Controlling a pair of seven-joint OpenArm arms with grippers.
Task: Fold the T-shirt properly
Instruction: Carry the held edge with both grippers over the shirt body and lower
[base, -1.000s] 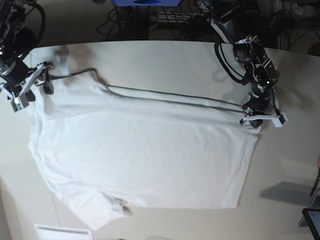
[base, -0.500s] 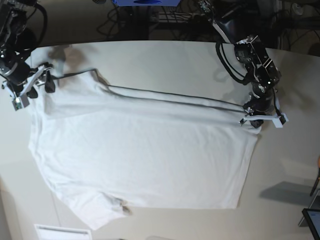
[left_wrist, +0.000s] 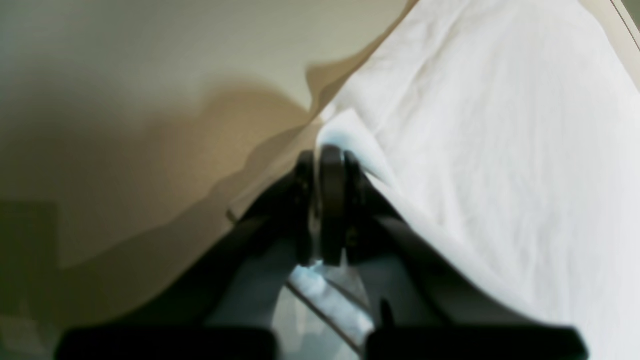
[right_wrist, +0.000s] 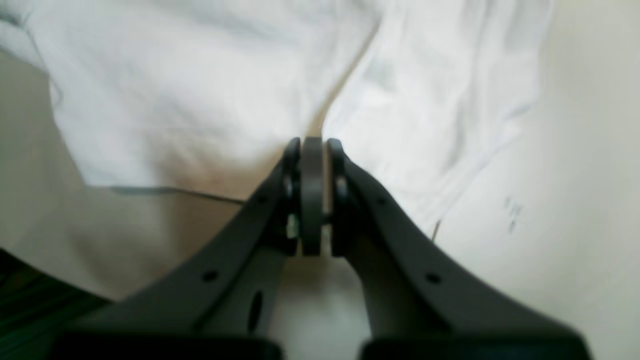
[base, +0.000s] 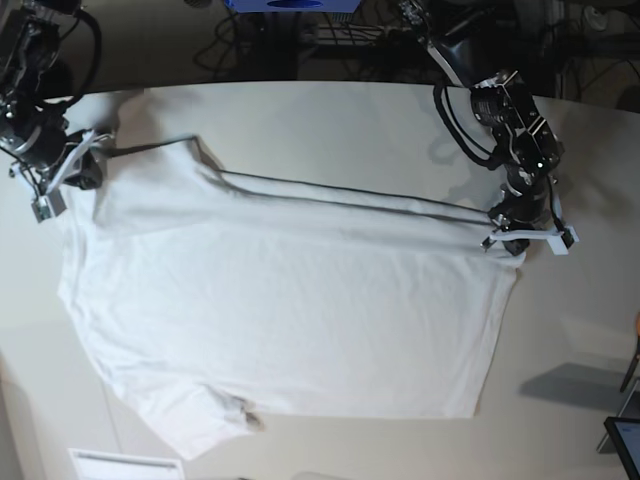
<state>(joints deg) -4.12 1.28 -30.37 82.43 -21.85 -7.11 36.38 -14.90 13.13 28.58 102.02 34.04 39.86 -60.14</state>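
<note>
T-shirt (base: 290, 300) lies spread flat on the tabletop (base: 330, 120), taking up most of it; near hem runs along the front edge, one sleeve at the near left corner in the base view, lightly wrinkled. Far edge of the cloth is doubled over in a long fold with a dark shadow line running between the two arms. Left gripper (base: 515, 238) sits at the fold's end on the base view's right, pinched closed on the T-shirt edge; wrist view shows cloth caught between the pads. Right gripper (base: 72, 165) is at the far left corner, jaws closed flat together against the fabric edge; cannot tell whether cloth is in the pinch. No containers in view.
</note>
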